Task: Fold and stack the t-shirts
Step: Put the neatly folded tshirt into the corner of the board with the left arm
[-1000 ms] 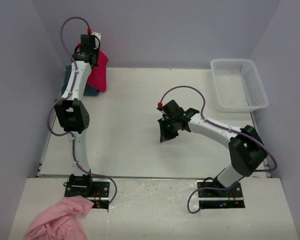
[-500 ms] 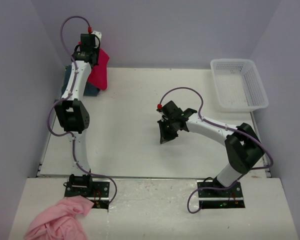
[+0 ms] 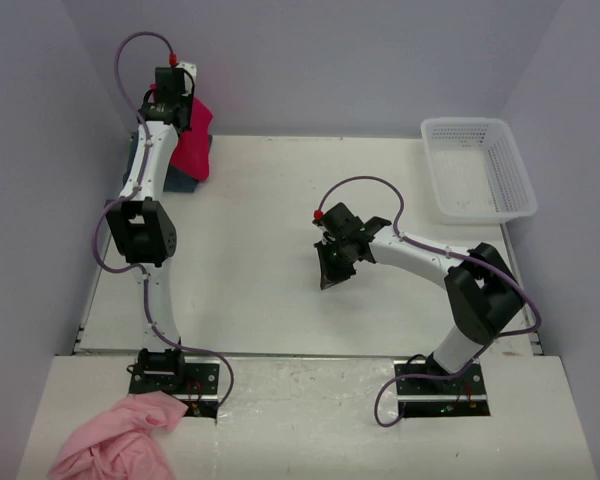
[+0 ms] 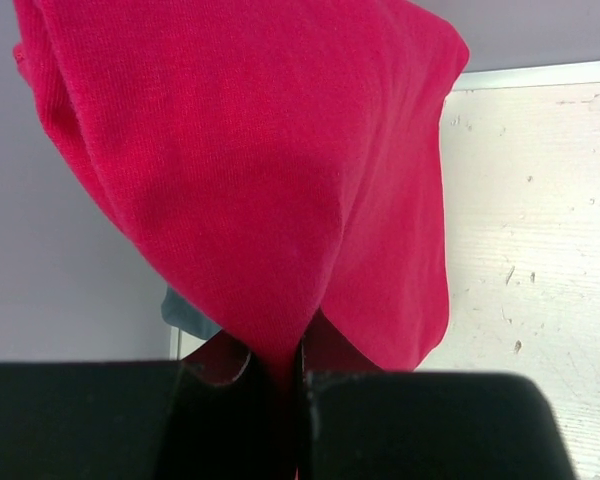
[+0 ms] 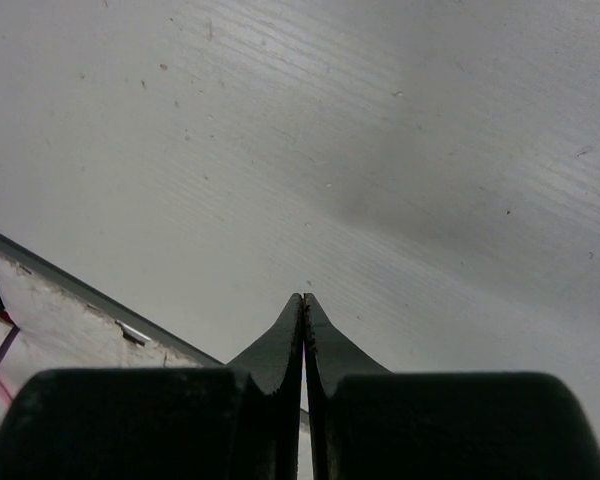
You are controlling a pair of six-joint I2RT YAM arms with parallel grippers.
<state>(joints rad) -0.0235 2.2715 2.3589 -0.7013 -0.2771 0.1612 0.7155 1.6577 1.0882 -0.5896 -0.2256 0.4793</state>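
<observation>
Placing stage of the folding task. The left gripper (image 4: pixel 277 352) had its jaws clamped on a pinched bunch of the red shirt (image 4: pixel 250 170), which hung from them in a loose, crumpled drape directly above the teal shirt (image 3: pixel 185 183). The teal shirt lay at the far left corner of the worktop (image 3: pixel 260 230). Whether the red hem touched the teal shirt below could not be told from either view. The right gripper (image 5: pixel 303 310) hovered well apart from the teal shirt, over the bare middle of the worktop, with its jaws pressed together on nothing. A white basket (image 3: pixel 465 122) stood at the corner across the far edge from the teal shirt. A pink cloth (image 3: pixel 115 445) lay well apart from it on the near ledge, beside the left arm's base. Judged from this arrangement, the step in hand was placing the red shirt on the teal shirt, and no fold had yet been made. The next move probably called for lowering the red shirt onto the teal shirt. The right jaws would then need to part and take a second edge, so that the cloth could be spread flat before folding.
</observation>
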